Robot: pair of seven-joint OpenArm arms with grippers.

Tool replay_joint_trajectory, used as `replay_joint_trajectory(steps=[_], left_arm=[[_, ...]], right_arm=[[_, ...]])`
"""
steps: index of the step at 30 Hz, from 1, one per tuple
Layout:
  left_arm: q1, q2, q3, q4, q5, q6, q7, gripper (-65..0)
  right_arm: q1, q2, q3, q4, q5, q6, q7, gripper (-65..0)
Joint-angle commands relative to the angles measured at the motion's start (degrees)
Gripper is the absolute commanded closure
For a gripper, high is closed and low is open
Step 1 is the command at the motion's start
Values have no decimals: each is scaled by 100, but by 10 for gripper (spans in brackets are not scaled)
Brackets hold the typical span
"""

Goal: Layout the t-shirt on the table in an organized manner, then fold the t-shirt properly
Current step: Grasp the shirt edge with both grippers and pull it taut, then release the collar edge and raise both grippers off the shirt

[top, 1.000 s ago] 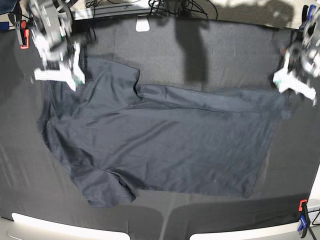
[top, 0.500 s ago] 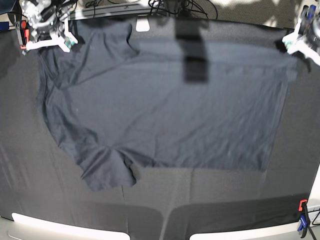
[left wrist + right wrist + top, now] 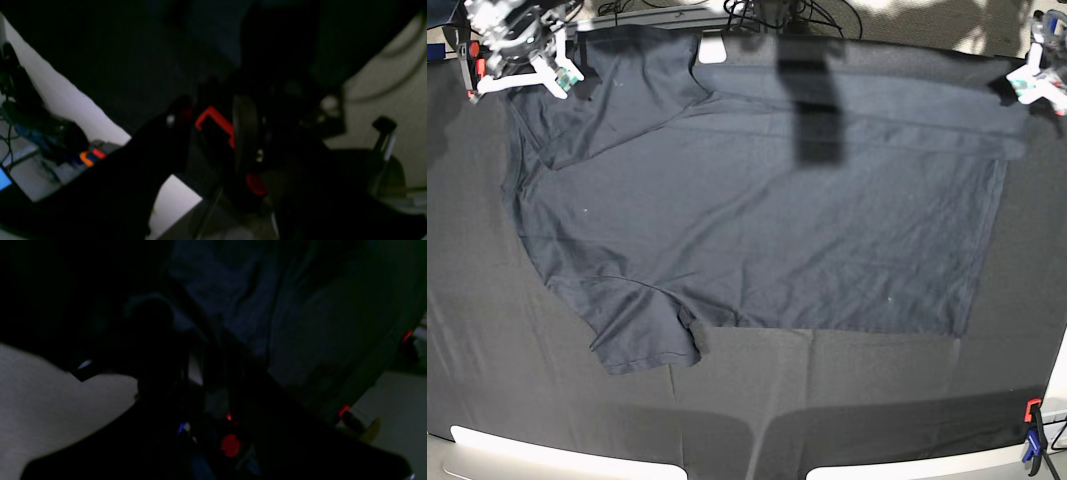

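The dark navy-grey t-shirt (image 3: 757, 200) lies spread almost flat across the black table (image 3: 827, 400), with one sleeve (image 3: 642, 340) sticking out at the near left. My right gripper (image 3: 527, 75) is at the far left corner beside the shirt's upper sleeve. My left gripper (image 3: 1032, 88) sits at the far right corner, right by the shirt's corner. The left wrist view is dark, but its fingers stand apart with nothing between them. In the right wrist view the shirt (image 3: 240, 300) shows dimly beyond dark fingers; whether cloth is held is unclear.
A red clamp (image 3: 472, 55) sits at the table's far left edge and a red and blue one (image 3: 1032, 415) at the near right. Another red clamp (image 3: 215, 125) shows under the left gripper. Cables (image 3: 767, 12) and a white object (image 3: 713, 48) lie along the far edge.
Both grippers have travelled to the table's far corners, drawing the shirt's upper edge with them. The folded-over shirt now lies opened out and flatter.
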Motion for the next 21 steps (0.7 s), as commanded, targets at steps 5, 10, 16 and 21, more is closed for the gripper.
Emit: replay_joint_trajectory(steps=[5, 10, 16, 21], left_arm=[[24, -103, -70, 352, -483, -372, 428, -199], [24, -98, -70, 874, -1270, -372, 756, -199], [-44, 361, -83, 1556, -1707, -365, 863, -199], [-278, 1412, -111, 1799, -1722, -369, 708, -199]], right_arm=[[-282, 348, 39, 269, -9, -44, 2, -112], [-280, 345, 39, 503, 105, -52, 162, -112], [-229, 306, 39, 833, 568, -332, 175, -112], [190, -271, 39, 905, 940, -452, 238, -112]])
